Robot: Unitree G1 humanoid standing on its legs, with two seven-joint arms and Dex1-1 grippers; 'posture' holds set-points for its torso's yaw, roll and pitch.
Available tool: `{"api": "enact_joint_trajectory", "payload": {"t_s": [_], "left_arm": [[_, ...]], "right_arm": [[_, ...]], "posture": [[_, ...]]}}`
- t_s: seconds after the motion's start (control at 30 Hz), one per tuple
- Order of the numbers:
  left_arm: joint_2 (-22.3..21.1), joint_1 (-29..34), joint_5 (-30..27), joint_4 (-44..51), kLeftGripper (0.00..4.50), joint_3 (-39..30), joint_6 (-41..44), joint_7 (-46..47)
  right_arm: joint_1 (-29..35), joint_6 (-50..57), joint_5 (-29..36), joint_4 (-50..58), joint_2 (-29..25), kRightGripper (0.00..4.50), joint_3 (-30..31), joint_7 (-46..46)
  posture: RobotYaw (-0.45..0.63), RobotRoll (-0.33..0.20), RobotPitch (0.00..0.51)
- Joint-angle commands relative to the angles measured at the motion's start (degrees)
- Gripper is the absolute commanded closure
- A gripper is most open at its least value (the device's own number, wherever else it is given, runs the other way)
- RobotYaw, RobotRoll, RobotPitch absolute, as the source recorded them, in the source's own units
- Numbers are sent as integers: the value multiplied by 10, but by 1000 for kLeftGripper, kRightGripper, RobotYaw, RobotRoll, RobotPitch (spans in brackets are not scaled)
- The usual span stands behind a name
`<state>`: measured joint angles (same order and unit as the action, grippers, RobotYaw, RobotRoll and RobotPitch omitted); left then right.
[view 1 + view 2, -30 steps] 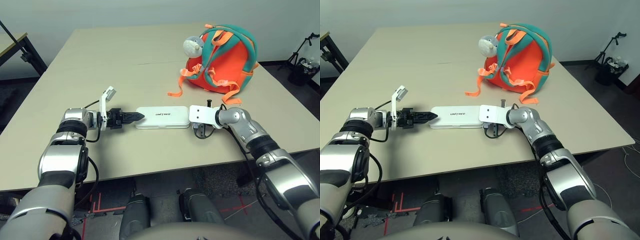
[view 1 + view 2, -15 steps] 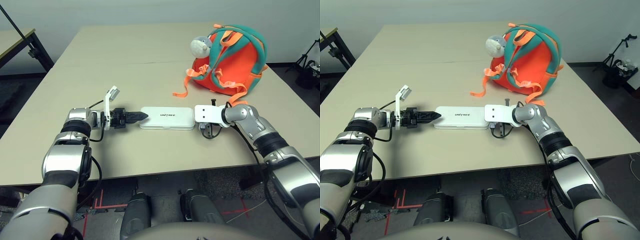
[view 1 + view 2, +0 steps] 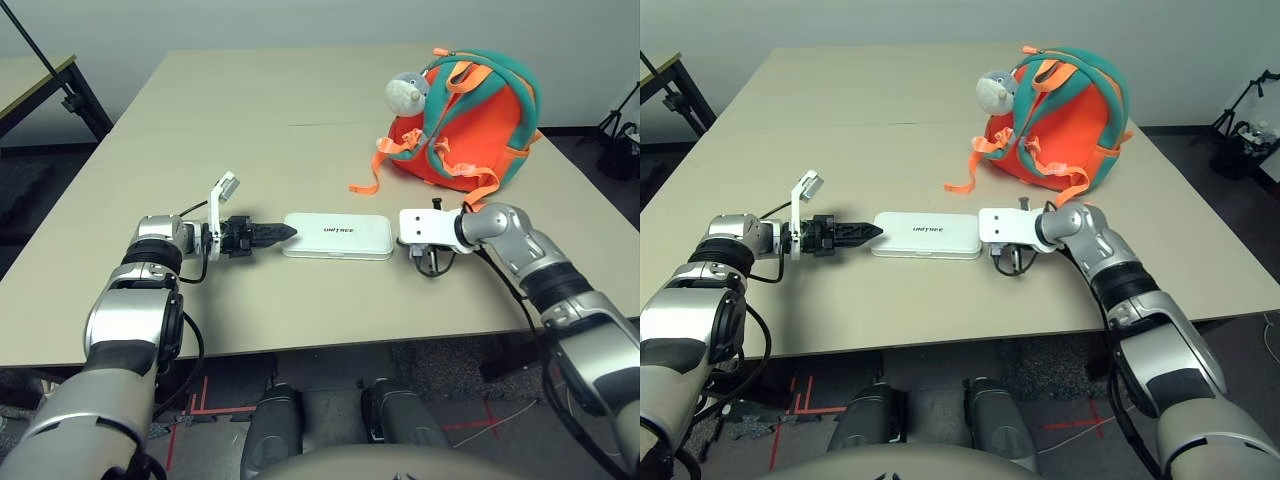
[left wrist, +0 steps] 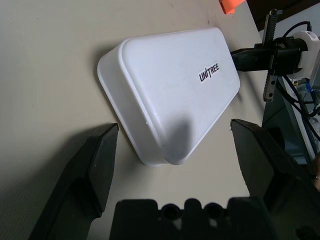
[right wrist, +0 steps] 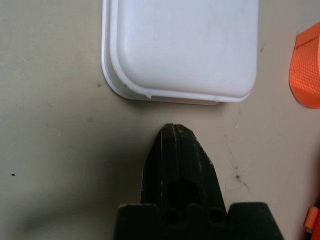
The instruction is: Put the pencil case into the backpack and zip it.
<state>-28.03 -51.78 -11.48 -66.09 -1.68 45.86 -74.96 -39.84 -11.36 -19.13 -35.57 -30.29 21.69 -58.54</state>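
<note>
Left hand [image 4: 172,150] fingers spread wide apart, holding nothing. One black finger [image 4: 95,167] on each side of the near end of the pencil case [image 3: 338,236], case end sits between them but no contact visible in left wrist view. From head camera the left hand [image 3: 262,235] lies low over the desk [image 3: 250,130], tip just beside the case's left end.

Right hand [image 5: 179,150] fingers pressed together, gripping nothing. Tip points at the other short end of the case, small gap of bare desk between tip and case rim in right wrist view, not touching. Head view puts the right hand [image 3: 430,262] under its white wrist block, just beside the case's right end.

Pencil case flat on desk, lid up, dark lettering on top, long axis running left to right between the two hands.

Backpack [image 3: 470,120] orange with teal trim, standing on the desk's far right part, well apart from case. Grey plush head [image 3: 405,92] on its left side. Orange strap [image 3: 372,175] trails onto desk toward the case; strap end [image 5: 306,72] near the case corner in right wrist view.
</note>
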Motion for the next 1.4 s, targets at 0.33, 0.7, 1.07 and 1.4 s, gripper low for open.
{"api": "enact_joint_trajectory", "payload": {"t_s": [0.33,0.7,1.07,1.4], "left_arm": [[1,-6,10,-5,0,7,9,2],[3,-7,10,-7,0,5,7,2],[3,-12,-2,-8,0,-9,19,1],[0,-9,-3,-3,0,-11,47,-21]], "right_arm": [[-24,26,8,44,32,4492,7,-13],[-20,28,5,51,52,4492,18,-14],[-10,25,-1,53,73,4492,32,-19],[-4,13,-9,42,88,4492,46,-18]], "posture": [[-142,0,13],[-144,0,12],[-142,0,13],[-139,0,11]]}}
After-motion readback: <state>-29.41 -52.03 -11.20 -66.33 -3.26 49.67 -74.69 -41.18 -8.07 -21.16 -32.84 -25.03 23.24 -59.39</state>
